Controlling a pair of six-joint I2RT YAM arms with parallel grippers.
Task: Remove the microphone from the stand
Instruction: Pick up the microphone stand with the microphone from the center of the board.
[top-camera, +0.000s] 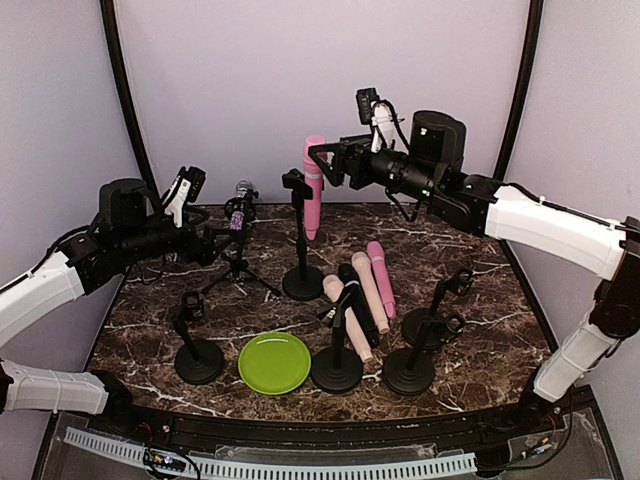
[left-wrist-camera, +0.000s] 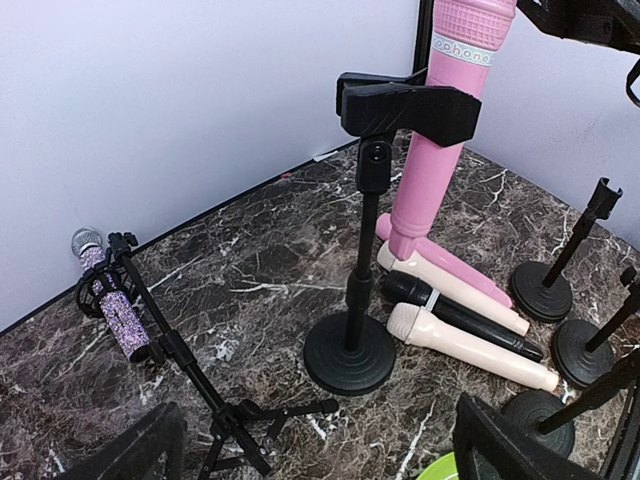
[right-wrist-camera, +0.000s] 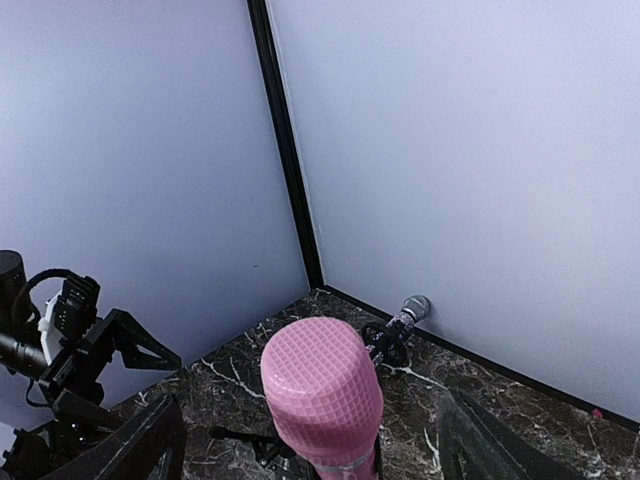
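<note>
Top external: my right pincer (top-camera: 322, 166) hangs open by the pink microphone (top-camera: 313, 195), my left pincer (top-camera: 218, 245) open too; a skewed pull could topple the stand (top-camera: 302, 283).

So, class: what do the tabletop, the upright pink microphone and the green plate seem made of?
Tabletop: marble or marble-look laminate, dark with white veins. Pink microphone: probably matte plastic, moulded grid head. Green plate: likely smooth plastic, even colour.
</note>
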